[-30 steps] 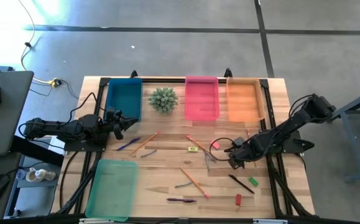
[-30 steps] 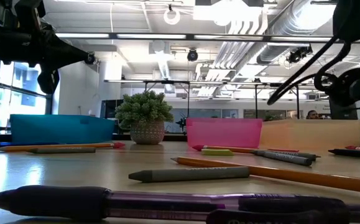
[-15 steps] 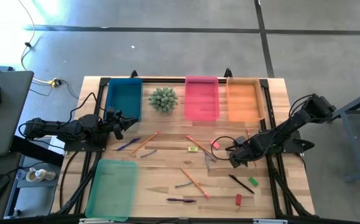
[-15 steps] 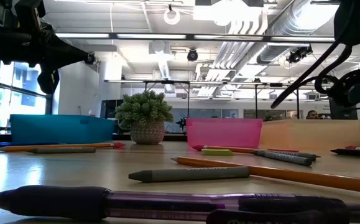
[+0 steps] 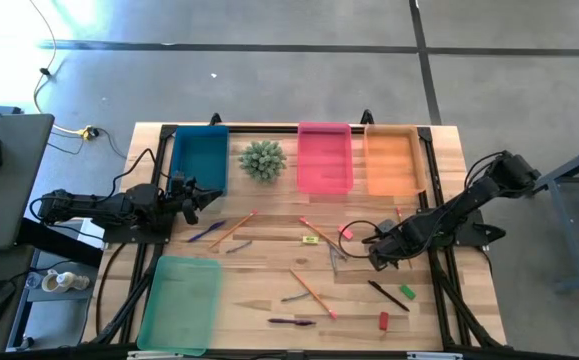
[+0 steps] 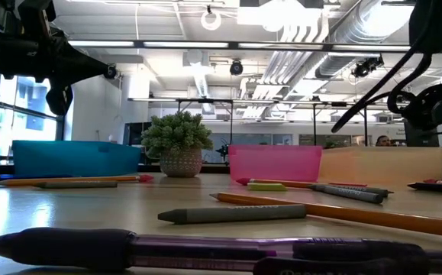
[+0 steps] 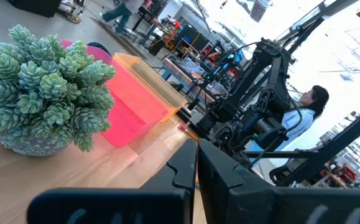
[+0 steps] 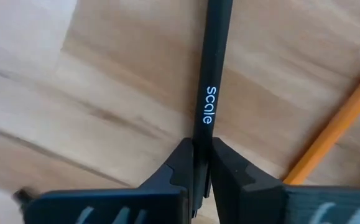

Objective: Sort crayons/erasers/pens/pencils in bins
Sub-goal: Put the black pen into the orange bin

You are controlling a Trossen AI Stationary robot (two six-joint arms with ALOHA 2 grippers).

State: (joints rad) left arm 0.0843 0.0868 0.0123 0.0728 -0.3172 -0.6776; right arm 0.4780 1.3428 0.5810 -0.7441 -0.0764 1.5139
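The right gripper [image 8: 198,177] pinches a black pen [image 8: 213,81] lying flat on the wooden surface [image 5: 269,290], jaws shut on its barrel ready to lift, at five o'clock from the pink bin [image 5: 324,158]. The slim matte pen bears white lettering. The left gripper [image 5: 212,197], jaws shut and empty, waits beside the blue bin [image 5: 200,160].

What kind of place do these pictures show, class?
Probably a robotics lab or workshop: exposed ceiling ducts, a concrete floor, and a wooden table fitted with robot arms.
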